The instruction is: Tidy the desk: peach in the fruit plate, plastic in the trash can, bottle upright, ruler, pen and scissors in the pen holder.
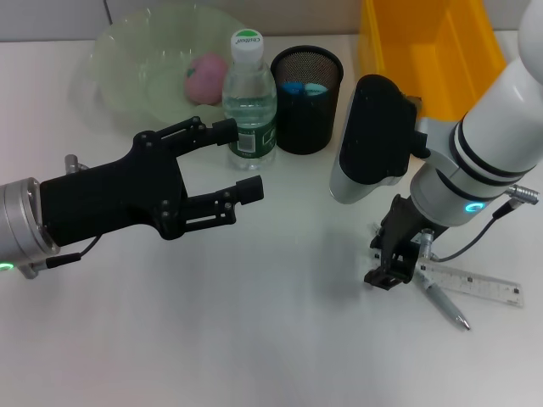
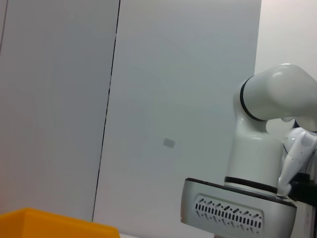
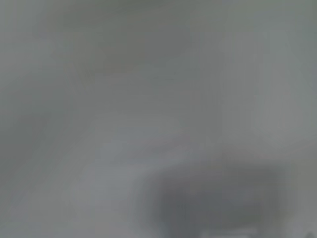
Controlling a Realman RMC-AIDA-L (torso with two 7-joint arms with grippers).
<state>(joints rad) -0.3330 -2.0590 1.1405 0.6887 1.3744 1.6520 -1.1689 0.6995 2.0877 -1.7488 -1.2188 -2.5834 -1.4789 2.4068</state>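
Now: left hand [image 1: 231,161] open by bottle [image 1: 249,97] | right hand [image 1: 394,259] near pen [image 1: 445,301], grip unclear

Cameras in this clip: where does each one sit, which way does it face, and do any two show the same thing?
Head view: from the robot's head, looking down at the desk: bottle upright, holder, peach in the plate, ruler, pen. Left hand open near the bottle; right hand low by the pen.
Left wrist view: faces sideways at a wall; the right arm shows.
Right wrist view: nothing can be made out.
Shared: the yellow bin and the right arm, in the head and left wrist views.
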